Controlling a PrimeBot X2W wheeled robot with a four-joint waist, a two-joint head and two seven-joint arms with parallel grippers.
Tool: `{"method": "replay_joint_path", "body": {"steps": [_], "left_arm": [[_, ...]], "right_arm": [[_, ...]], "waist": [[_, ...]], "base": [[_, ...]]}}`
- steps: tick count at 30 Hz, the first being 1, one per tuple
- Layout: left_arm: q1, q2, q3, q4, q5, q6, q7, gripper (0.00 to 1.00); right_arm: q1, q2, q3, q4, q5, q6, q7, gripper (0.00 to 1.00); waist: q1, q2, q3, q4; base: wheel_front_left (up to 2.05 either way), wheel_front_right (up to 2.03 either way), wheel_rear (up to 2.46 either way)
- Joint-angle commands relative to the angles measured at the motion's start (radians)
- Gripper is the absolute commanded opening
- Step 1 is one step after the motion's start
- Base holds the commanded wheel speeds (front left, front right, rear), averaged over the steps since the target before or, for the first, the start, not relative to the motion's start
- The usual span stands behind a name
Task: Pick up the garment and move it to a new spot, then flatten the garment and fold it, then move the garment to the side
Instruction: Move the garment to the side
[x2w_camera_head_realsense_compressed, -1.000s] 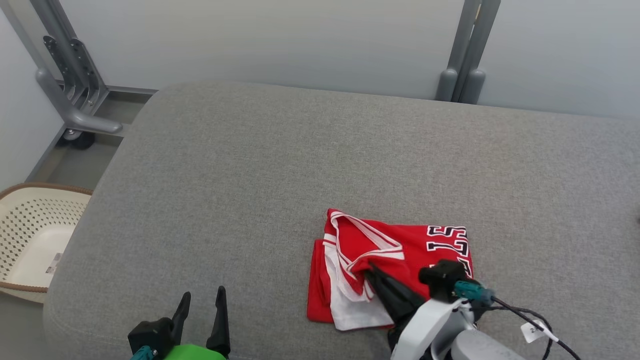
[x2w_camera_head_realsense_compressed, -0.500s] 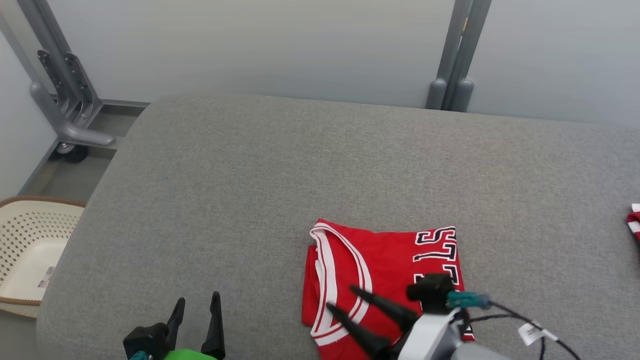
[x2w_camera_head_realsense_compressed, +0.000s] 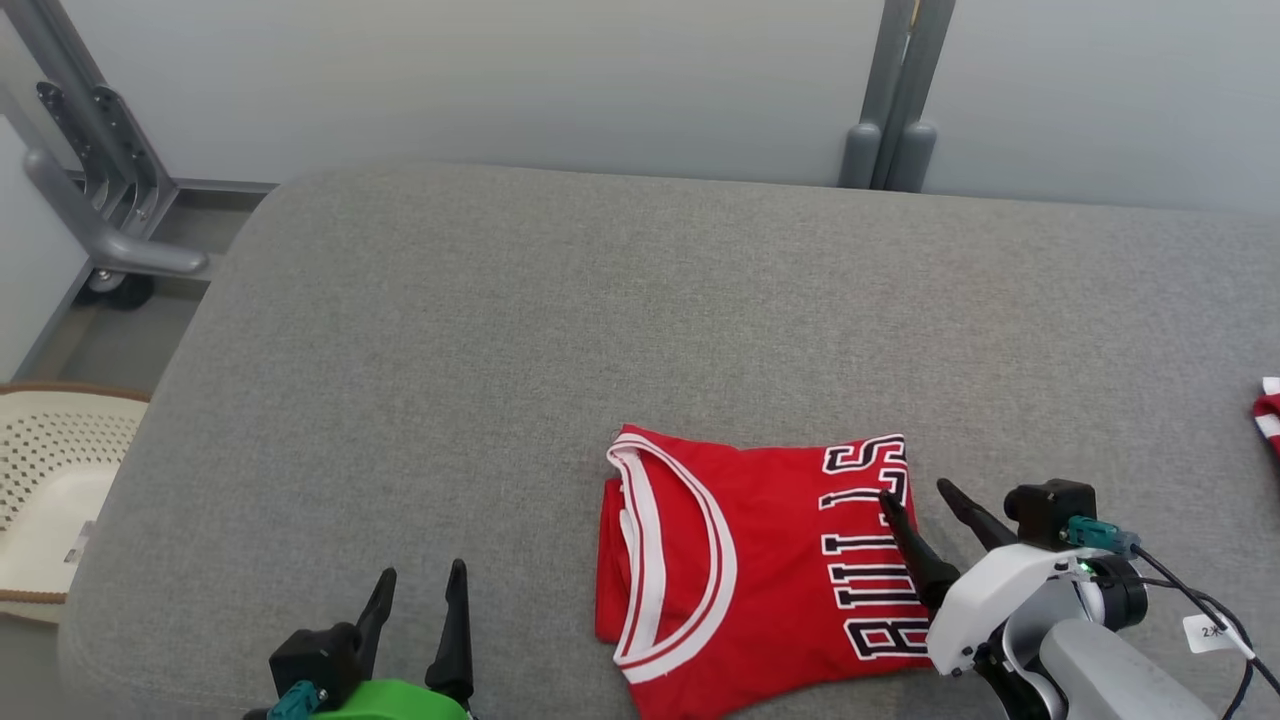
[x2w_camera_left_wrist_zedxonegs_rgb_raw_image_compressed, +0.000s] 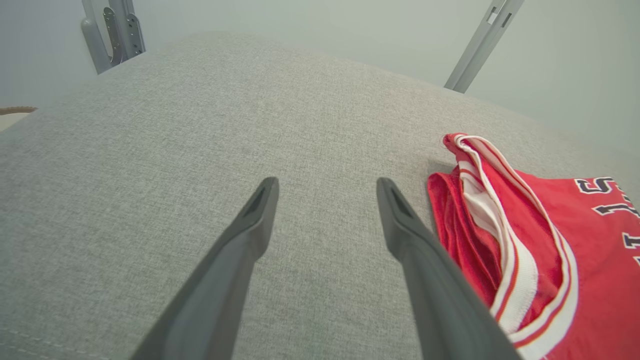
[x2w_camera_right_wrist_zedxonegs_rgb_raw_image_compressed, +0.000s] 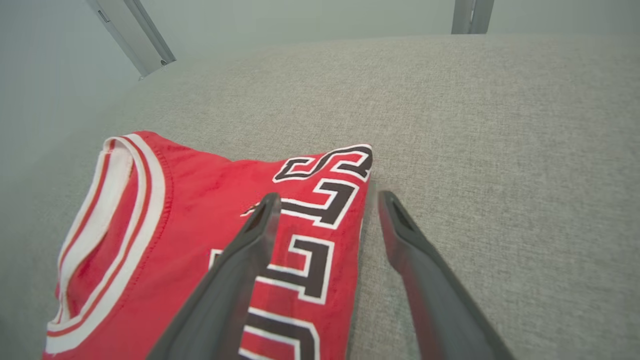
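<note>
— Right gripper (x2w_camera_head_realsense_compressed: 915, 492) let go and pulled right; my fingers are wide, straddling the jersey's (x2w_camera_head_realsense_compressed: 740, 560) right edge.
— Jersey?
— Folded flat on the grey cushion (x2w_camera_head_realsense_compressed: 500, 350), near-centre. Collar left, lettering runs near-far. Left gripper (x2w_camera_head_realsense_compressed: 423, 568) wide, empty.

jersey (x2w_camera_right_wrist_zedxonegs_rgb_raw_image_compressed: 190, 210): red, folded, lower left, flat on cushion (x2w_camera_right_wrist_zedxonegs_rgb_raw_image_compressed: 500, 150) | gripper (x2w_camera_right_wrist_zedxonegs_rgb_raw_image_compressed: 327, 200): jaws apart, holding nothing; one finger over lettering, other over bare cushion beside jersey edge

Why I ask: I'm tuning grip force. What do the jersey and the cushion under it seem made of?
Jersey: thin smooth knit, probably polyester, matte; it lies limp in soft folds, with striped band trim. Cushion: coarse woven upholstery cloth, matte grey; flecked weave and a stitched seam show.
</note>
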Motion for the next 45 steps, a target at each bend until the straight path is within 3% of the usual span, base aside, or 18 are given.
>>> {"method": "replay_joint_path", "body": {"steps": [1,5,14,15,16,20,27,34,42,45], "left_arm": [[-0.014,0.003,0.000,-0.003,-0.004,-0.002,0.000,1.00],[-0.031,0.003,-0.008,-0.021,0.006,0.001,0.000,1.00],[-0.045,0.003,-0.016,-0.038,0.018,-0.001,0.000,1.00],[-0.047,0.003,-0.018,-0.039,0.019,-0.003,0.000,1.00],[-0.050,0.003,-0.020,-0.040,0.022,-0.004,0.000,1.00],[-0.058,0.003,-0.026,-0.051,0.034,-0.008,0.000,1.00],[-0.056,0.003,-0.046,-0.068,0.050,-0.018,0.000,1.00],[-0.072,0.003,-0.085,-0.089,0.067,-0.028,0.000,1.00],[-0.086,0.003,-0.100,-0.094,0.078,-0.027,0.001,1.00],[-0.088,0.003,-0.098,-0.090,0.080,-0.027,0.001,1.00]], "right_arm": [[-0.010,0.004,-0.003,0.006,-0.006,0.000,-0.006,1.00],[-0.016,0.039,-0.045,0.113,-0.028,0.000,-0.006,1.00],[-0.009,0.081,-0.023,0.243,0.019,-0.001,0.003,1.00],[-0.011,0.085,-0.015,0.252,0.025,-0.001,0.008,0.85],[-0.013,0.087,-0.008,0.258,0.032,-0.001,0.009,0.01],[-0.041,0.067,-0.002,0.257,0.046,-0.001,0.003,0.00],[-0.057,0.037,-0.116,0.229,0.008,-0.001,-0.005,0.00],[-0.028,0.052,-0.186,0.224,-0.047,-0.001,-0.006,0.00],[-0.017,0.076,-0.194,0.201,-0.081,-0.001,-0.006,0.00],[-0.019,0.082,-0.189,0.194,-0.086,-0.001,-0.006,0.00]], "waist": [[0.0000,-0.0001,0.018,0.017],[0.0000,-0.0001,0.046,0.042],[0.0000,-0.0001,0.067,0.056],[0.0000,-0.0001,0.068,0.056],[0.0000,-0.0001,0.069,0.056],[0.0000,-0.0001,0.063,0.045],[0.0000,-0.0001,0.029,-0.038],[0.0000,-0.0001,0.010,-0.193],[0.0000,-0.0001,0.013,-0.391],[0.0000,-0.0001,0.014,-0.437]], "base": [[0.00,0.00,0.00],[0.00,0.00,0.00],[0.00,0.00,0.00],[0.00,0.00,0.00],[0.00,0.00,0.00],[0.00,0.00,0.00],[0.00,0.00,0.00],[0.00,0.00,0.00],[0.00,0.00,0.00],[0.00,0.00,0.00]]}}
